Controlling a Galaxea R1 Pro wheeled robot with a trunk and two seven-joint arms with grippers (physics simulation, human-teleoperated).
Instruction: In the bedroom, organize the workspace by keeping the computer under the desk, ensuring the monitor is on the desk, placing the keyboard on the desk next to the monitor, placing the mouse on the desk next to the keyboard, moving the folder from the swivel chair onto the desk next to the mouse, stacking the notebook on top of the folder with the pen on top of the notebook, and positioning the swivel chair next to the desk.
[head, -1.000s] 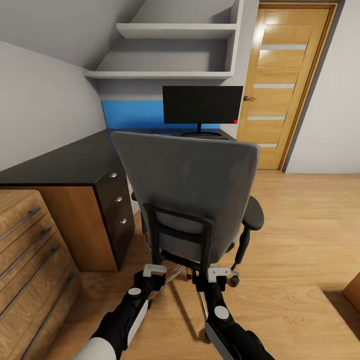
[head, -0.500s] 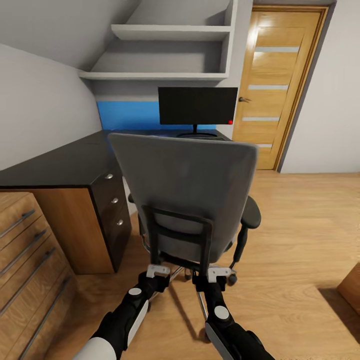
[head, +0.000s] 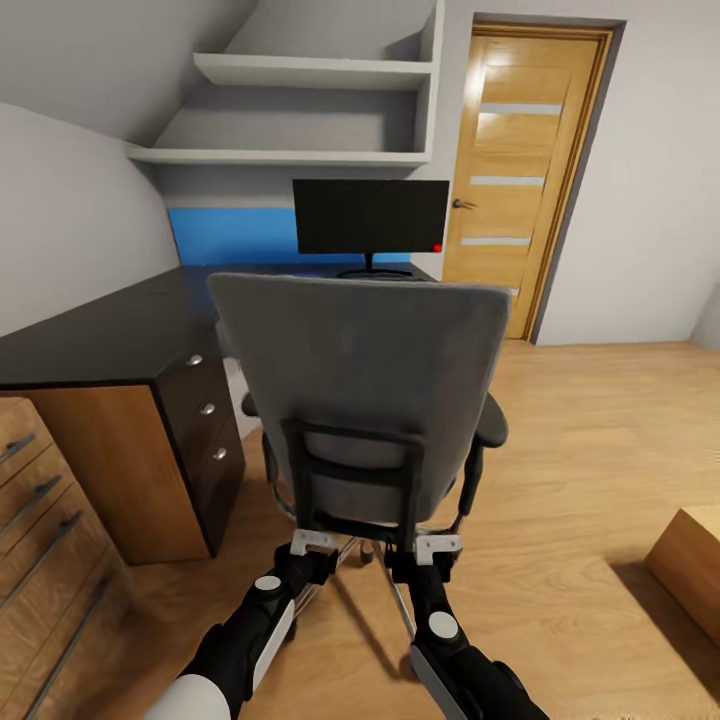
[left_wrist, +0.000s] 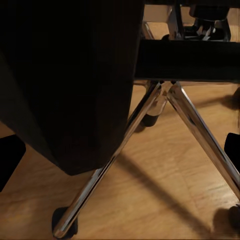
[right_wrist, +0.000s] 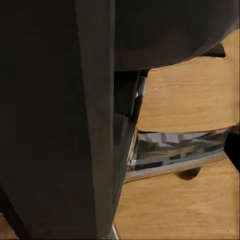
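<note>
Facing the swivel chair (head: 365, 385) from behind, we see its grey back turned toward us, just in front of the black L-shaped surface (head: 100, 335). The monitor (head: 370, 216) stands on that surface beyond the chair. Our left claw (head: 312, 543) and right claw (head: 438, 546) sit at the two uprights of the chair's black back frame, and whether they are clenched on it we cannot tell. The chrome star base (left_wrist: 145, 130) rests on the wooden floor (head: 580, 450).
</note>
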